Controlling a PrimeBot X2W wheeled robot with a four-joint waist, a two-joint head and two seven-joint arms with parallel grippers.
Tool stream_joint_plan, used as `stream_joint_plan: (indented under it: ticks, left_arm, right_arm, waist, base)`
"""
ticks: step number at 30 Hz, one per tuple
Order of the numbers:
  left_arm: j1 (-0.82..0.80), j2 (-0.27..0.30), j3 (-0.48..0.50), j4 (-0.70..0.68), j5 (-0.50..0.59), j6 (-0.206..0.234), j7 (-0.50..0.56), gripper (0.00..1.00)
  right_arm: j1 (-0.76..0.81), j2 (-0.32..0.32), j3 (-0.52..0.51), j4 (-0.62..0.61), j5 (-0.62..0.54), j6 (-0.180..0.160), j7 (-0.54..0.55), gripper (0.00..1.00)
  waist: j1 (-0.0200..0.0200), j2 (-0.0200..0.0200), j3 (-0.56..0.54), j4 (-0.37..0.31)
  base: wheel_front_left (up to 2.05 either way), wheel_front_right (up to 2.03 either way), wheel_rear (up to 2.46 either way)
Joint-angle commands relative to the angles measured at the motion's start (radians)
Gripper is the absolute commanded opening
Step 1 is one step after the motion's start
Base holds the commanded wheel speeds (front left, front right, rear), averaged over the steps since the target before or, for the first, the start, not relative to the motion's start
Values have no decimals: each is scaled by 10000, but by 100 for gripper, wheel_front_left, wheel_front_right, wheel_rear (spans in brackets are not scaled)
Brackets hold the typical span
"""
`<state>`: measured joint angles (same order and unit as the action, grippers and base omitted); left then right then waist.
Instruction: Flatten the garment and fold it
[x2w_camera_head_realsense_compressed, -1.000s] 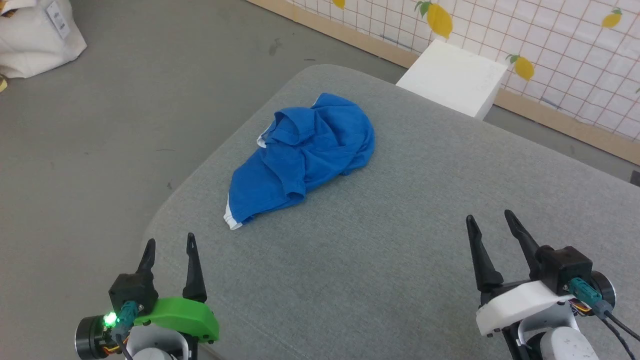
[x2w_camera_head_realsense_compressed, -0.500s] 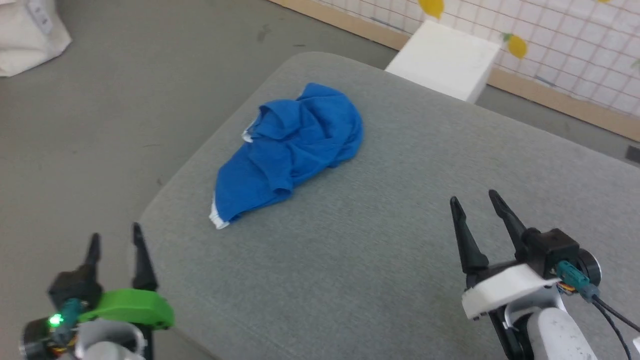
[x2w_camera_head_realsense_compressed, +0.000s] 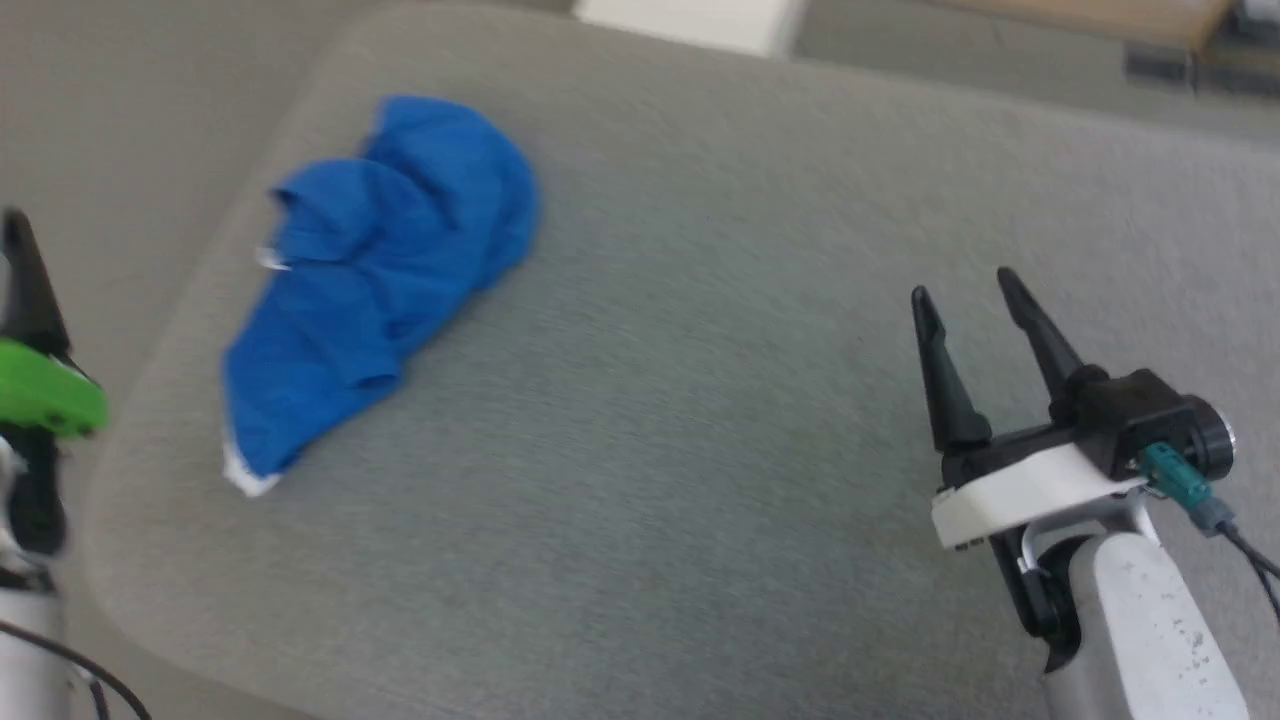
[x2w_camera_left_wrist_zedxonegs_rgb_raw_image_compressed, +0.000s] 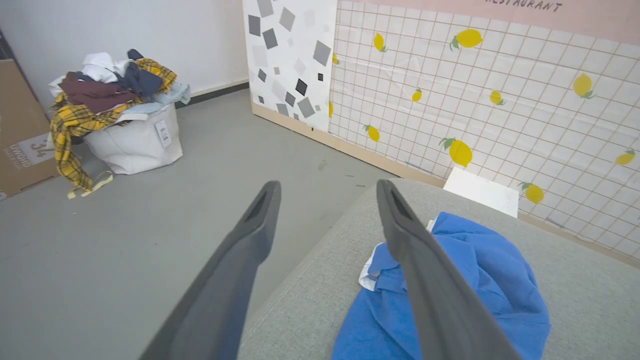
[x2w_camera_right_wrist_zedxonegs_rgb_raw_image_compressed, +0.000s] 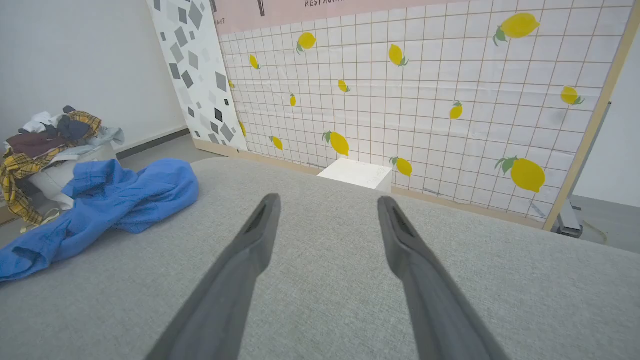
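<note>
With your left gripper (x2w_camera_left_wrist_zedxonegs_rgb_raw_image_compressed: 327, 184) and right gripper (x2w_camera_head_realsense_compressed: 962, 285) both gaping empty, a careless sweep could shove the bunched garment (x2w_camera_head_realsense_compressed: 370, 280) off the cushion (x2w_camera_head_realsense_compressed: 700, 450) edge nearby.

Over at the lower right of the head view, the right claw (x2w_camera_head_realsense_compressed: 962, 287) has its two long dark fingers (x2w_camera_head_realsense_compressed: 945, 380) spread wide, pointing up and leaning a little to the left. They rise from a black block (x2w_camera_head_realsense_compressed: 1135, 410) seated on a white housing (x2w_camera_head_realsense_compressed: 1020, 495), and a pale, speckled forearm (x2w_camera_head_realsense_compressed: 1140, 620) carries it from below. A teal plug (x2w_camera_head_realsense_compressed: 1175, 480) with a dark cable juts from the wrist. The left claw (x2w_camera_left_wrist_zedxonegs_rgb_raw_image_compressed: 327, 184) gapes just as wide in its own wrist view. At the head view's left edge, one of its fingers stands upright above a green housing (x2w_camera_head_realsense_compressed: 45, 400), blurred.
</note>
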<state>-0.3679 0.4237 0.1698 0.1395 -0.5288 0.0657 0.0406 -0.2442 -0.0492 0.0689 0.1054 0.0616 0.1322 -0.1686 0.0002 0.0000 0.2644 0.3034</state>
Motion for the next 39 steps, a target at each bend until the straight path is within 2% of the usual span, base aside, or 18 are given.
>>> stream_joint_plan:
  ticks: [1,5,9,17,22,23,25,28,33,37,39]
  left_arm:
    - [-360,147,77,38,-312,-158,362,100]
    - [-930,440,218,101,-1205,-449,1583,100]
    - [-1234,585,33,335,-1622,-519,2598,100]
    - [-1319,156,-192,1359,-2156,127,3910,100]
    - [-1084,62,-556,1886,-2114,520,4755,100]
    - [-983,99,-722,1975,-2059,566,5056,84]
    - [-881,236,-870,1954,-1886,545,5121,0]
    - [-858,458,-810,1754,-1467,518,4303,0]
    - [-1066,926,-497,1141,-286,682,1665,0]
    - [-1369,1219,-599,523,479,485,-36,0]
    - [-1586,1279,-770,195,705,363,-444,0]
  right_arm:
    - [-240,-10,22,-39,-18,-15,-81,100]
    - [-522,-10,110,-113,75,-15,-222,100]
    - [-761,-10,194,-166,137,-15,-340,100]
    - [-1187,-10,494,-79,328,-15,-523,100]
    - [-1137,-10,481,174,375,-15,-614,100]
    - [-1103,-10,458,269,400,-15,-635,100]
    - [-1031,-10,438,381,461,-15,-671,100]
    - [-904,-10,420,542,587,-15,-722,100]
    - [-604,-10,420,855,788,-15,-795,100]
    - [-302,-10,425,1047,1019,-15,-838,100]
    - [-137,-10,392,1122,1124,-15,-855,100]
  waist:
    - [-2,0,2198,-1969]
    - [-2,0,2889,-2400]
    - [-2,0,3347,-2637]
    - [-2,0,3744,-2936]
    - [-2,0,3455,-2873]
    - [-2,0,3270,-2833]
    - [-2,0,2934,-2765]
    - [-2,0,2292,-2659]
    - [-2,0,1007,-2568]
    - [-2,0,72,-2660]
    - [-2,0,-292,-2746]
  base:
    - [0,0,0]
    - [0,0,0]
    - [0,0,0]
    - [0,0,0]
    - [0,0,0]
    - [0,0,0]
    - [0,0,0]
    - [0,0,0]
    - [0,0,0]
    - [0,0,0]
    - [0,0,0]
